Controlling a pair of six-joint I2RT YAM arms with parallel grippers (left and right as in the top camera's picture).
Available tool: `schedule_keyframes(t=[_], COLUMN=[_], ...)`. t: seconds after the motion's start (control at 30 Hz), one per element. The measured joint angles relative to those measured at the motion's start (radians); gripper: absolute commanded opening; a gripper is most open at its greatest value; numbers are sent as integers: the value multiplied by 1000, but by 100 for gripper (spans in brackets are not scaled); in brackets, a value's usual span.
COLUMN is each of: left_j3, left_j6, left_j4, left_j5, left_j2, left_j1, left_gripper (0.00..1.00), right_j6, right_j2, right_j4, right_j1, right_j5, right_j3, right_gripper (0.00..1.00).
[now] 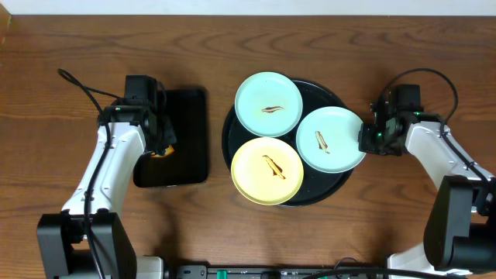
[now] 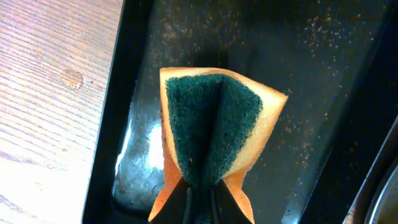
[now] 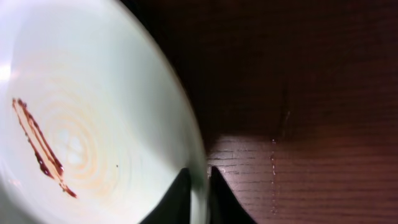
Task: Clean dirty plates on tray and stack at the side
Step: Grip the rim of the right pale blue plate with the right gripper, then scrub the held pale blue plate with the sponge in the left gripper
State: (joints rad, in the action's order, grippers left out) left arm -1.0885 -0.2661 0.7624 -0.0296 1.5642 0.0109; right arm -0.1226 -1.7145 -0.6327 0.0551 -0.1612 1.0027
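three dirty plates lie on the round black tray (image 1: 322,191), each smeared brown at centre: back mint plate (image 1: 268,103), right mint plate (image 1: 329,139), yellow plate (image 1: 267,170). right jaws are clenched on the right mint plate's outer rim. left jaws grasp a folded orange-and-green sponge (image 2: 211,124) over the rectangular black tray (image 1: 186,132) on the desk (image 1: 77,46).

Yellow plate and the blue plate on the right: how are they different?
The yellow plate is pale yellow; the blue plate is minty blue. The right gripper pinches the blue plate's rim; no gripper touches the yellow plate. Both are round, smeared brown, and sit on the black tray.
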Motion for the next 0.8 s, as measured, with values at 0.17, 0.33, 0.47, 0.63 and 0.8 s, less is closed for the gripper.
schedule_keyframes(t=[0.17,0.33,0.47,0.63,0.8], left_j3=[0,0,0,-13,-127], left_j6=[1,13,40,71,69], left_j4=[-3,-34,-73,-102,-54], left_j5=[7,79,139,215,260], left_j2=[0,-1,-18,-76,-69], left_j1=[0,-2,-33,-153,-301], left_gripper=[7,7,8,7,7], right_j6=[-2,-2,-2,-2,-2], right_j2=[0,0,0,0,0], right_j4=[0,0,0,0,0], right_j1=[0,0,0,0,0], right_j5=[-5,-5,-5,-5,-5], right_j3=[6,6,6,6,6], right_gripper=[1,1,1,1,1])
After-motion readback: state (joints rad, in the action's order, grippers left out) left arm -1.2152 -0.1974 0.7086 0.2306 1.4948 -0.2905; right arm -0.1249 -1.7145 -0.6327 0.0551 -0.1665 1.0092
